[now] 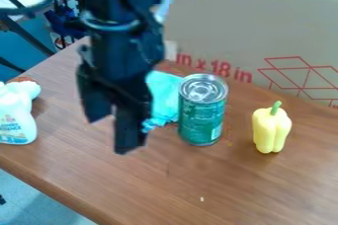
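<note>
So I'm on the remote end of this WidowX, and my black two-finger gripper (112, 132) is hanging down on the bottle side of the can, fingers apart, nothing between them that I can see. My landmark is the green cylindrical metal can with the silver lid (202, 115), standing upright on the brown wood-look table (198, 184). It's on its flat end, which I'd guess is why it looks so steady. Right beside and partly behind the can there's a crumpled turquoise cloth (165, 93), partly hidden by the gripper too. It's bunched up rather than laid flat, no clue why, and I can't tell if it actually touches the can. On the far side of the can from my gripper is a yellow bell pepper with a green stem (271, 129), a bit apart, stem up; the lobed bottom probably works like little feet. Well away from the can, past the gripper, there's a white plastic bottle with a printed label (16, 120), cut off by the view's edge. Behind the can is a big grey-tan cardboard panel with red printing (218, 31), which I reckon serves as a backstop or just hides the room clutter.
</note>
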